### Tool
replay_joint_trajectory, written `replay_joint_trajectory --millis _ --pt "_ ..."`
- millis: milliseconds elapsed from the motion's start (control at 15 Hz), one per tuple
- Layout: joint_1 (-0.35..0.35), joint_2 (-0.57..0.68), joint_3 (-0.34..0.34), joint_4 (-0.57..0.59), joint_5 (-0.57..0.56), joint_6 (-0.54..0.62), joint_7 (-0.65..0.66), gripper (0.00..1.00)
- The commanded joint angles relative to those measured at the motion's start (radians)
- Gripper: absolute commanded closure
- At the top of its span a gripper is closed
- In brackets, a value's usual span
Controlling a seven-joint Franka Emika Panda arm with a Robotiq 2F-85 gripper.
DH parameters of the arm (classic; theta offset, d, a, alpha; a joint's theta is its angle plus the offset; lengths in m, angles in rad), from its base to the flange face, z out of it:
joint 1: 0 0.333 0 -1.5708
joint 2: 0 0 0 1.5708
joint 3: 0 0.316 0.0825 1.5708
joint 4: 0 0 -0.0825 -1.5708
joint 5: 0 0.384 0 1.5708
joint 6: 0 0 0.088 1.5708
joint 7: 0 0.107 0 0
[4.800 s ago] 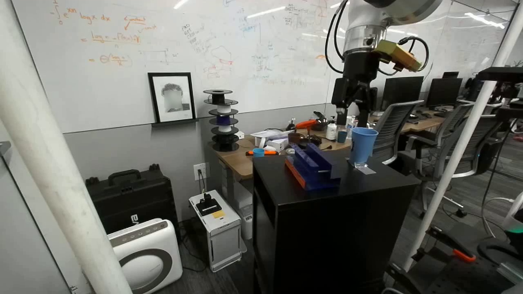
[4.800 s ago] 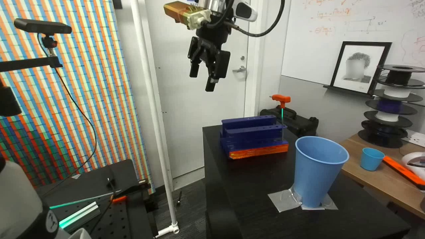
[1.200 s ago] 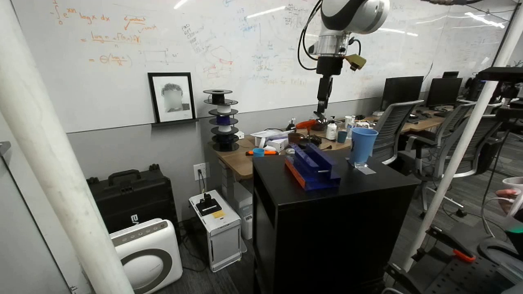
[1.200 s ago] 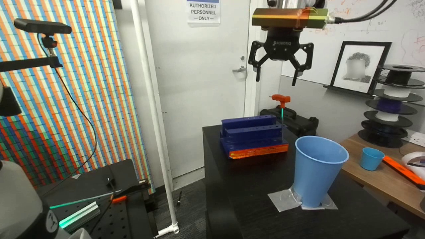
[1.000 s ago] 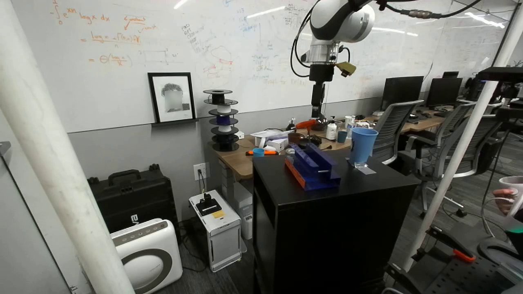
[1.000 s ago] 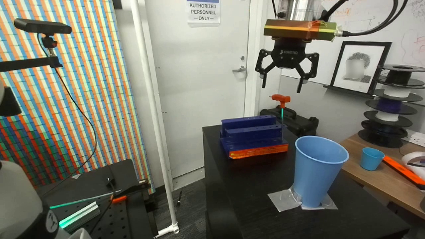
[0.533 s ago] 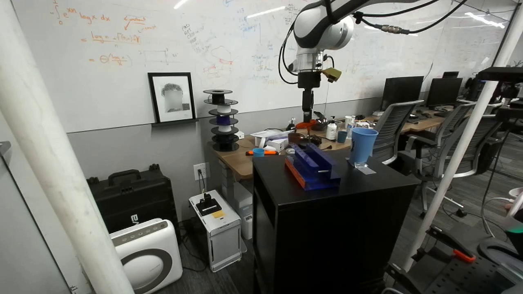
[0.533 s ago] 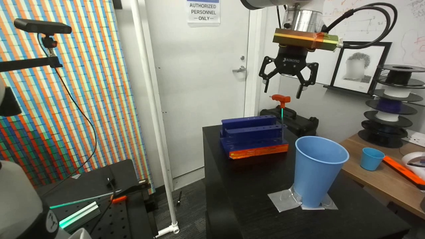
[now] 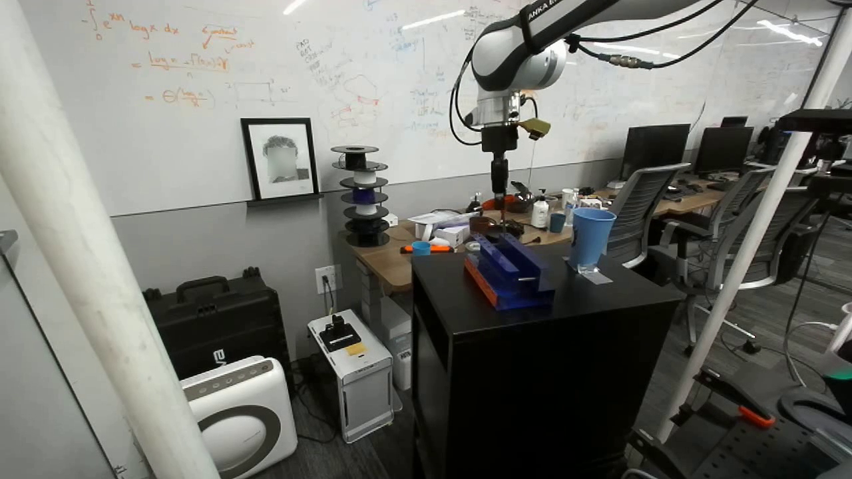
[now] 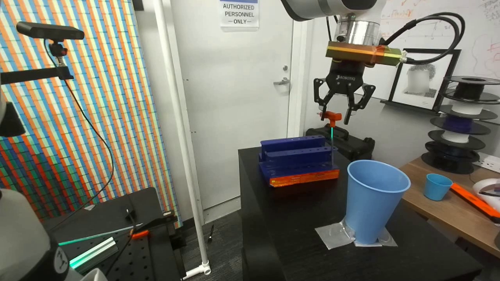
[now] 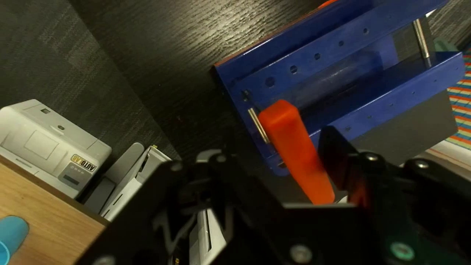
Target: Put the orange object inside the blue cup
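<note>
Gripper (image 10: 334,122): jaws apart; wrist view shows orange handle (image 11: 298,152) between them, contact unclear. Cup (image 9: 591,238) stands upright toward right edge of table (image 9: 579,296) in an exterior view, rack (image 9: 512,271) farther left.

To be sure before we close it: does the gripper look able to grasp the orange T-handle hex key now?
Probably yes: the wrist view shows the hex key's orange handle between the fingers of the open gripper, and nothing visible blocks them. Exact depth is unclear.

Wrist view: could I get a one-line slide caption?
Orange handle framed between the parted fingers, with the blue rack below.
</note>
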Motion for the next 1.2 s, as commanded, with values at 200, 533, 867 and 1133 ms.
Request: replay_joint_trajectory --millis 200,533,867,1133 --pt "-0.013 -0.001 0.022 0.037 -0.027 -0.022 -0.018 0.93" --pt "-0.014 -0.009 0.026 0.039 -0.026 -0.023 -0.026 0.88" --pt "-0.012 -0.034 0.033 0.025 -0.025 -0.017 -0.041 0.88" --pt "-0.012 -0.063 0.038 0.011 -0.021 -0.01 -0.054 0.88"
